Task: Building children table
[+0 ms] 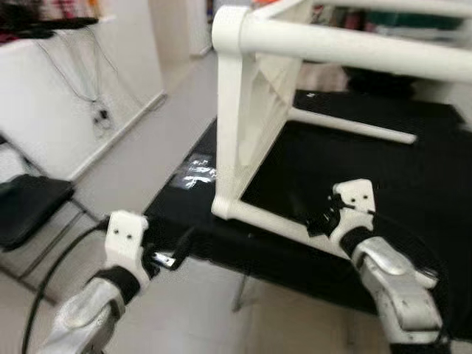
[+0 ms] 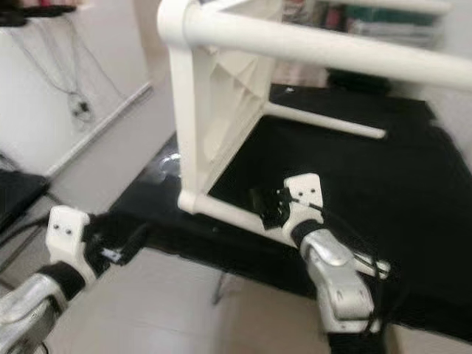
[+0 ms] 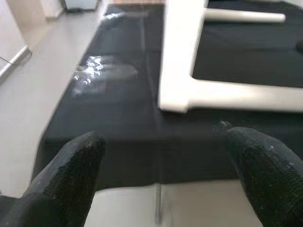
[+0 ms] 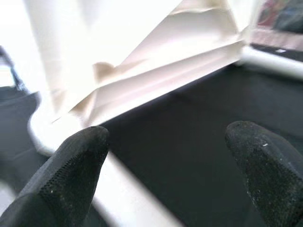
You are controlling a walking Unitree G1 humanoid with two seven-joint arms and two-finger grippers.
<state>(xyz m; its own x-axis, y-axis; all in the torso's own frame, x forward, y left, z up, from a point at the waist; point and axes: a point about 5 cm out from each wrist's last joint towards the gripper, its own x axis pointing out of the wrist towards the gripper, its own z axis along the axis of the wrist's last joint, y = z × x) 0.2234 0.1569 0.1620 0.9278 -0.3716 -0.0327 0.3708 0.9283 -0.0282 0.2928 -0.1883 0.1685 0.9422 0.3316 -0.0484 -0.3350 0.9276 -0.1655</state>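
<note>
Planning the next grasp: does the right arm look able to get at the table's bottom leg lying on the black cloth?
Probably yes. The right gripper hangs open right beside the white table leg, with nothing between them.

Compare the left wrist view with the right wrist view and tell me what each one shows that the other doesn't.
Left wrist view: the bright grey floor, the near edge of the black cloth and an attached white table leg lying on it.

Right wrist view: the ribbed underside of the white table, seen close up.

Both: an open pincer, left and right, holding nothing, pointing at the table's white frame over the black cloth.
</note>
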